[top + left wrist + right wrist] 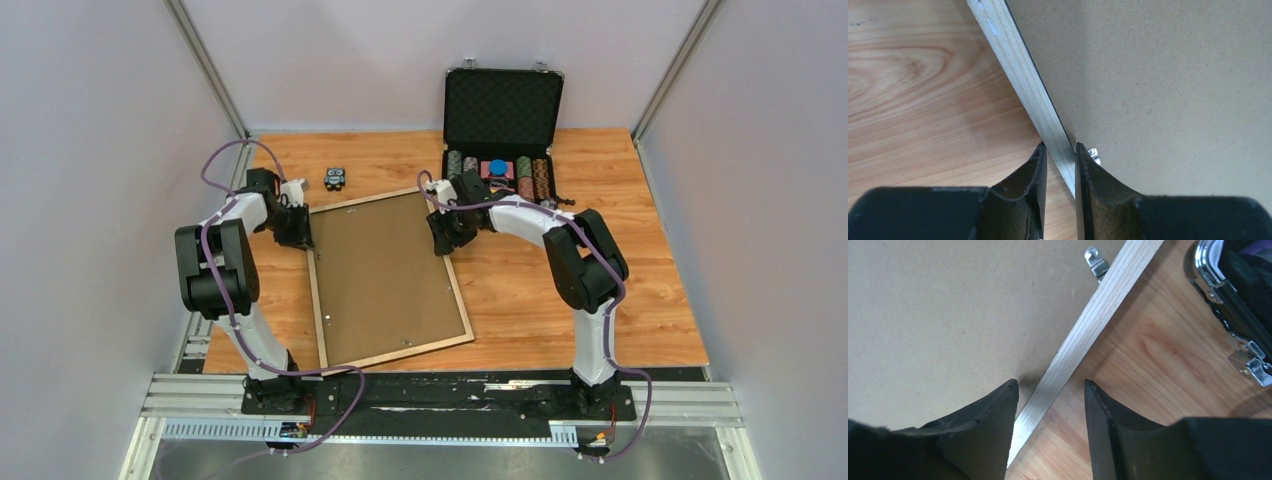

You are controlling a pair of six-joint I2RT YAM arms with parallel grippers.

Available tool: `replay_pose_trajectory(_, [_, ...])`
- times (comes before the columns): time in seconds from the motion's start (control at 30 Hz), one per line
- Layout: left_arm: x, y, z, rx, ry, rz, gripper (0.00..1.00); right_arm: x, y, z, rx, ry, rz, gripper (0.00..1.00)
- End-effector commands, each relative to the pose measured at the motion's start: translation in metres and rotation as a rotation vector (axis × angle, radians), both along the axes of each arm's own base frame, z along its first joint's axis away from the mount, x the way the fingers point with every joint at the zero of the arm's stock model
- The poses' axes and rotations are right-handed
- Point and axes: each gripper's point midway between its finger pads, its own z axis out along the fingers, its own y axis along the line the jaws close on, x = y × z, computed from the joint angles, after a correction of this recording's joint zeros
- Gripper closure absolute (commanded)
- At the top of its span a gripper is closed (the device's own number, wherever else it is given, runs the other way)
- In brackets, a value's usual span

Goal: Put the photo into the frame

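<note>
Top external view: we see the frame (400, 354) lying flat on the table (560, 290) between both arms, a brown backing panel (385, 275) filling it; the photo is nowhere visible. Our left gripper (300, 232) pinches the left rail, while our right gripper (440, 240) straddles the right rail, jaws apart, gripping nothing. Lifted from one side only, we judge, the thin frame could twist or spill its panel.

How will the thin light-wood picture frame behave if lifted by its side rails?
Probably stiff: the light-wood picture frame lies flat, brown hardboard backing seated inside. Likely light for its size, given thin rails. It may pivot or slip: the left gripper pinches one narrow rail, the right gripper straddles the other, open.
</note>
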Motion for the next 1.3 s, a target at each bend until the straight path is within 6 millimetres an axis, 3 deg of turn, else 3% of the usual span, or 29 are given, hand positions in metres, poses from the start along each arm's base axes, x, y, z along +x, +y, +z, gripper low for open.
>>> replay_pose_trajectory(0.0, [-0.011,-0.014,0.006,-0.056,-0.01,-0.088,0.8,0.012,0.002,0.004,0.001,-0.016,-0.037,0.53])
replay_pose_trajectory(0.13, [-0.014,-0.02,0.008,-0.088,-0.012,-0.108,0.79,0.012,-0.005,0.005,0.006,-0.005,-0.058,0.67])
replay_pose_trajectory(0.3, [-0.018,-0.033,0.012,-0.166,-0.004,-0.137,0.77,0.012,-0.015,0.009,0.011,0.001,-0.074,0.77])
replay_pose_trajectory(0.73, [-0.026,-0.044,0.015,-0.205,0.004,-0.153,0.41,0.016,-0.011,0.005,0.039,0.03,-0.072,0.82])
replay_pose_trajectory(1.0, [-0.028,-0.046,0.011,-0.072,-0.017,-0.161,0.4,0.015,-0.011,0.005,0.041,0.034,-0.074,0.82])
replay_pose_trajectory(1.27, [-0.025,-0.05,0.006,0.001,-0.015,-0.157,0.46,0.015,-0.012,0.007,0.041,0.032,-0.078,0.82])
